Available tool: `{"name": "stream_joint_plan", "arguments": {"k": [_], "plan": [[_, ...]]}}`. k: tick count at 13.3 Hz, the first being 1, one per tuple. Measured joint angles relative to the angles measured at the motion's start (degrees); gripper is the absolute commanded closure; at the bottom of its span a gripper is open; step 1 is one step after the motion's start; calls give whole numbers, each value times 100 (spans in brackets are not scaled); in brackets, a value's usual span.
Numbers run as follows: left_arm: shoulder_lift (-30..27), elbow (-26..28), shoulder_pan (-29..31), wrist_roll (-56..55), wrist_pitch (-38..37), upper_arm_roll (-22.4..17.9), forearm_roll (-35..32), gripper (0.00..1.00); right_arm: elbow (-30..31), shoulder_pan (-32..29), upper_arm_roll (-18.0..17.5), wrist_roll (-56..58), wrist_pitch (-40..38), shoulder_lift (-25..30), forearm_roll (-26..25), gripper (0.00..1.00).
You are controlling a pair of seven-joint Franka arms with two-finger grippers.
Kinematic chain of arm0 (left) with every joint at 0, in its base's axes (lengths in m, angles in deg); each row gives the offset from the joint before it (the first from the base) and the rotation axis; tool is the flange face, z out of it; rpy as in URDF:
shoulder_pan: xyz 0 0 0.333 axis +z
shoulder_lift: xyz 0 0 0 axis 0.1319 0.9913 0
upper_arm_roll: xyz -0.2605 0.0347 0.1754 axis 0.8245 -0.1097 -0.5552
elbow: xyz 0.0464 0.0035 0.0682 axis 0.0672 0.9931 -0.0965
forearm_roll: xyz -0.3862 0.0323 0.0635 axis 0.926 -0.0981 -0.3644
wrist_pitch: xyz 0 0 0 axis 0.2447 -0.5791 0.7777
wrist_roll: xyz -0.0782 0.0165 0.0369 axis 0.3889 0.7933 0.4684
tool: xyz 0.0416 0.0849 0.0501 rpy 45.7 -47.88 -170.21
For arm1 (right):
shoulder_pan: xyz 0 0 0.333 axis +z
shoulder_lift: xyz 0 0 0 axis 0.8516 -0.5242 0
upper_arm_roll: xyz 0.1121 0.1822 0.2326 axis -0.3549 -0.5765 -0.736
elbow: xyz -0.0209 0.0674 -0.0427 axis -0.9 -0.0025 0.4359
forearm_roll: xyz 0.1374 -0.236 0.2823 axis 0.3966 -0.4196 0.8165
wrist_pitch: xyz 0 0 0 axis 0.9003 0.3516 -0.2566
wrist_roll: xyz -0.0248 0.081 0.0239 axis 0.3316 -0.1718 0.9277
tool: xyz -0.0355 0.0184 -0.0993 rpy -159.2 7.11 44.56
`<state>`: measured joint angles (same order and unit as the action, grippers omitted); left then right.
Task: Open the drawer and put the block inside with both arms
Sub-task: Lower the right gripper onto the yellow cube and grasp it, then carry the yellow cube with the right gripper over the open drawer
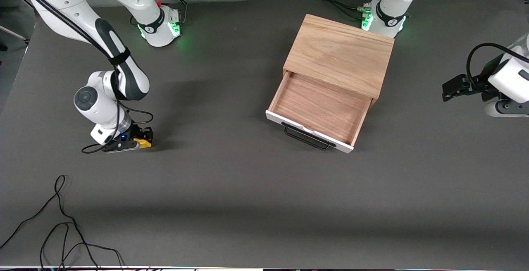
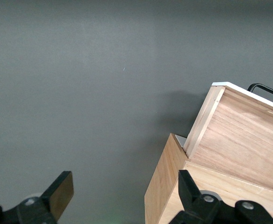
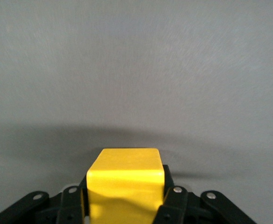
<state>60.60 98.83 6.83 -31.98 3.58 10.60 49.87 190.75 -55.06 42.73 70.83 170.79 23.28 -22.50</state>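
The light-wood cabinet (image 1: 339, 54) stands toward the left arm's end of the table. Its drawer (image 1: 320, 105) is pulled out, and its wood interior is bare. The white front panel and black wire handle (image 1: 308, 136) face the front camera. My right gripper (image 1: 139, 142) is low at the table toward the right arm's end, shut on the yellow block (image 1: 143, 142). The block fills the space between the fingers in the right wrist view (image 3: 125, 179). My left gripper (image 1: 451, 89) waits, open and empty, above the table beside the cabinet. Its wrist view shows the cabinet's side (image 2: 164, 179) and the drawer (image 2: 239, 135).
Loose black cables (image 1: 62, 229) lie on the table near the front camera at the right arm's end. The two green-lit arm bases (image 1: 163, 25) stand along the table's edge farthest from the front camera. Dark grey table (image 1: 231, 180) lies between the block and the drawer.
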Motion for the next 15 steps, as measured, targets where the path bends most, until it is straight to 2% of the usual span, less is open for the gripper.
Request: {"name": "stream_joint_plan", "arguments": {"k": [2, 4, 7, 8, 10, 13, 15], "plan": [[-2, 11, -32, 1, 0, -12, 0, 0, -597, 119, -92, -252, -978, 320, 0, 98], [-2, 14, -39, 2, 0, -16, 0, 0, -1459, 231, -150, -430, -2342, 670, 0, 98], [-9, 34, -42, 6, 0, -20, -1, 0, -3294, 241, -429, -734, -4718, 944, 3, 98], [-24, 67, -43, 6, 0, -22, -1, 0, -3845, 237, -584, -995, -5292, 942, 10, 98], [-86, 165, -47, 15, 4, -27, -1, 0, -4553, 234, -1113, -1761, -5874, 909, 22, 98], [-143, 230, -53, 34, 4, -36, -2, 0, -4803, 248, -2157, -2985, -5935, 740, 16, 98], [-143, 240, -57, 40, 4, -41, -2, 0, -4979, 331, -2889, -4023, -5766, 402, -152, 98]]}}
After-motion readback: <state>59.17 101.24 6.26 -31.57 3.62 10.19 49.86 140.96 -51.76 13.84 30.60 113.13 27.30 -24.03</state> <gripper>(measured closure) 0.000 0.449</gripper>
